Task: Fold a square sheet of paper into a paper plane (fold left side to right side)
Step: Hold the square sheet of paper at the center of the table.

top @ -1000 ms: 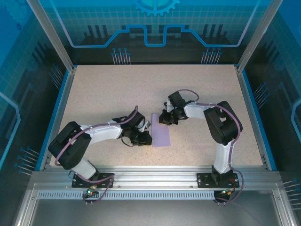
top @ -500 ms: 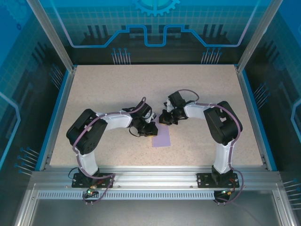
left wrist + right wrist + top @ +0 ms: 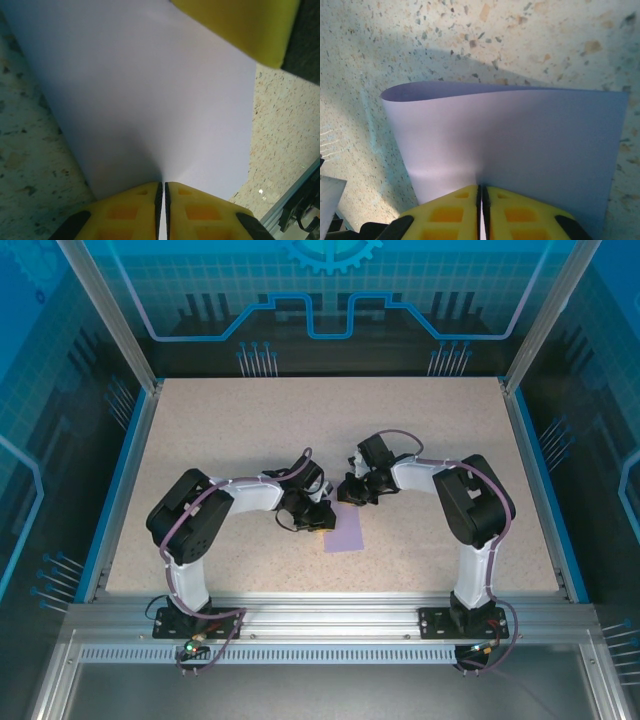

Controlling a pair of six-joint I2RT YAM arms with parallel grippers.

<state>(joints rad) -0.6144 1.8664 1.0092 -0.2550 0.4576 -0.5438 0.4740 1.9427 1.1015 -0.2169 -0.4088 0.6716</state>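
The square sheet of paper lies folded over as a narrow lavender strip at the table's middle. My left gripper is shut, its yellow fingertips set down on the sheet near its left folded edge. My right gripper is shut on the sheet's far end, where the paper bulges and its folded side curls up in an open loop. One right finger shows at the top of the left wrist view. The far part of the sheet is hidden under both grippers.
The speckled beige table is ringed by a blue rim and glass walls. An aluminium rail runs along the near edge, with both arm bases on it. The two grippers stand almost touching over the sheet.
My left arm has swung its elbow in, and the gripper moved up and to the right, from beside the sheet's left edge onto the sheet. The right arm has stayed put.
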